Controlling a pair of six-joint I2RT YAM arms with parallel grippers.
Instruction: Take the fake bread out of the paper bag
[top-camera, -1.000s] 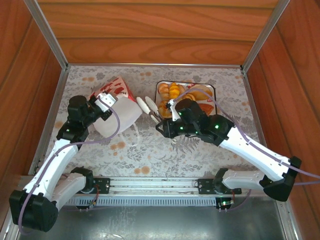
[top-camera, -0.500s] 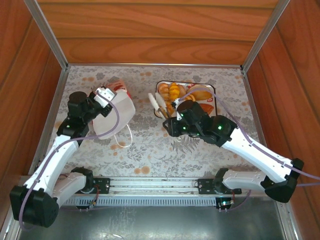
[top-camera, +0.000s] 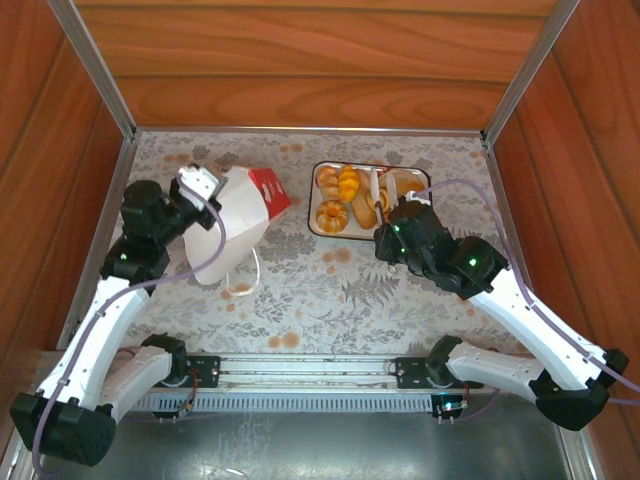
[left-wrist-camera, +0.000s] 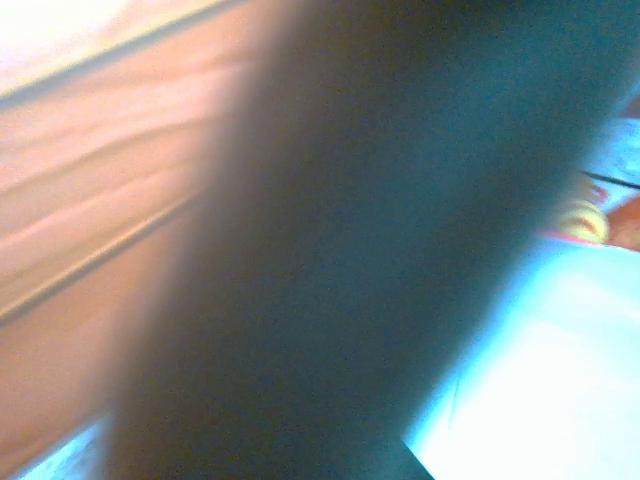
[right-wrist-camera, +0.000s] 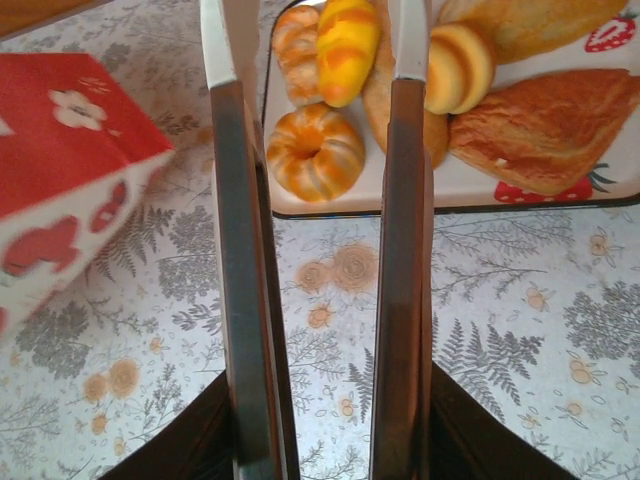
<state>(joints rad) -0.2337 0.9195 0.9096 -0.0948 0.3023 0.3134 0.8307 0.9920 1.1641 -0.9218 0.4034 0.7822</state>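
Risk of knocking fake bread (top-camera: 345, 195) off strawberry tray (right-wrist-camera: 450, 195), upper centre, with narrow empty right tool (top-camera: 380, 188) over it, or crumpling tipped paper bag (top-camera: 235, 225) pinched in left tool (top-camera: 203, 187).

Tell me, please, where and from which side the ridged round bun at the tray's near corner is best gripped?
Probably across its rounded sides, from straight above: the bun lies flat on the tray, with other pastries crowding its far and right sides.
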